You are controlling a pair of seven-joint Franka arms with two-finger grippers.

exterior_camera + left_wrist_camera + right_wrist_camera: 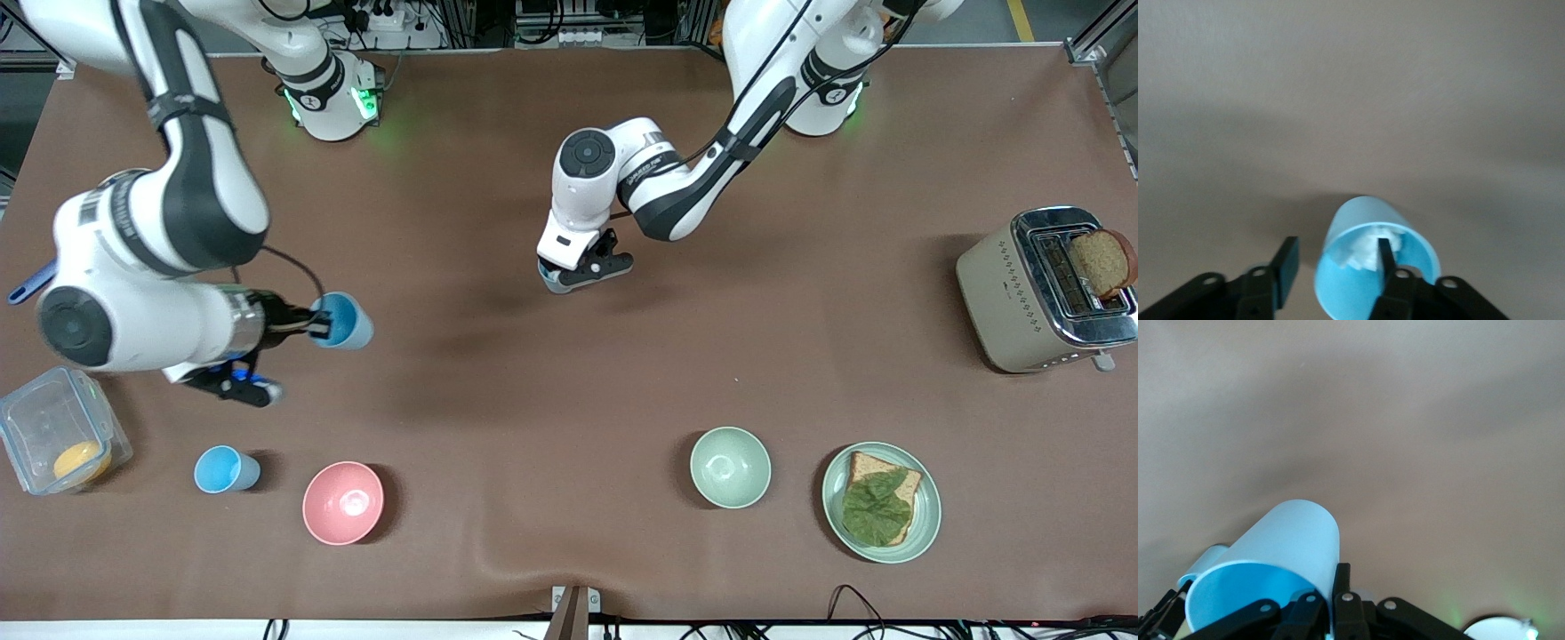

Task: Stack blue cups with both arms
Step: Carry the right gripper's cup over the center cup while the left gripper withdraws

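Note:
I see three blue cups. My right gripper (320, 324) is shut on the rim wall of one blue cup (345, 320) and holds it mouth up above the table; in the right wrist view this cup (1271, 560) has one finger (1341, 577) outside it. My left gripper (569, 276) is low at the table's middle, open, straddling the wall of a second blue cup (553, 283). In the left wrist view one finger (1385, 250) is inside this cup (1365, 293) and the other (1289, 257) stands apart outside. A third blue cup (227, 468) stands upright near the front edge.
A pink bowl (343, 502) sits beside the third cup, with a clear box (53, 440) holding something orange at the right arm's end. A green bowl (730, 467), a plate (925, 520) with a sandwich, and a toaster (1022, 293) are toward the left arm's end.

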